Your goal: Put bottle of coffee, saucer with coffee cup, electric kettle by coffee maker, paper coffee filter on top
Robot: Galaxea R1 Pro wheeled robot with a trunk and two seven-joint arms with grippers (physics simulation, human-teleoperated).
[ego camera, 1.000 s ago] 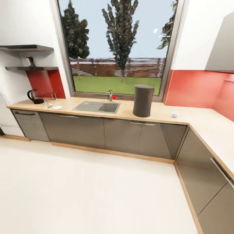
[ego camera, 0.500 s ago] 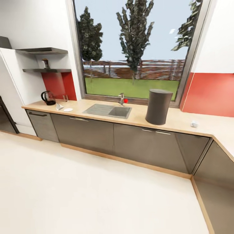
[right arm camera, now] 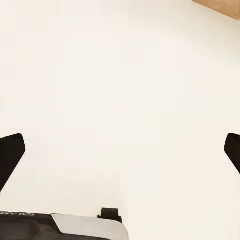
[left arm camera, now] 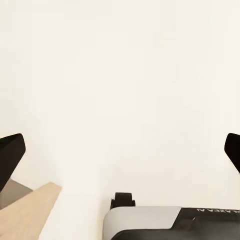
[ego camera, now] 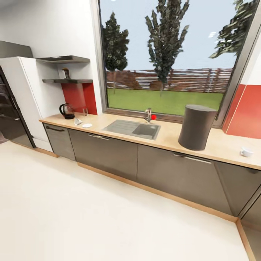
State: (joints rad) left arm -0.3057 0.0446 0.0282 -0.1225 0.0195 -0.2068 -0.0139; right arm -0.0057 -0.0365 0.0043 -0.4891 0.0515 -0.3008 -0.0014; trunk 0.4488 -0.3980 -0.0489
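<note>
The bottle [ego camera: 66, 73] on the shelf [ego camera: 67, 81] is barely made out; both grippers [left arm camera: 120, 150] [right arm camera: 120, 150] (fingertips cut off at the edges) are spread wide, empty.

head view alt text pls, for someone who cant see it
A long kitchen countertop under a big window holds a tall dark coffee maker, a sink, a kettle, a saucer and a cup. A bottle sits on a wall shelf.

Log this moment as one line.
phase: in transit | left gripper: open, empty | right gripper: open, empty | kettle: on countertop
</note>
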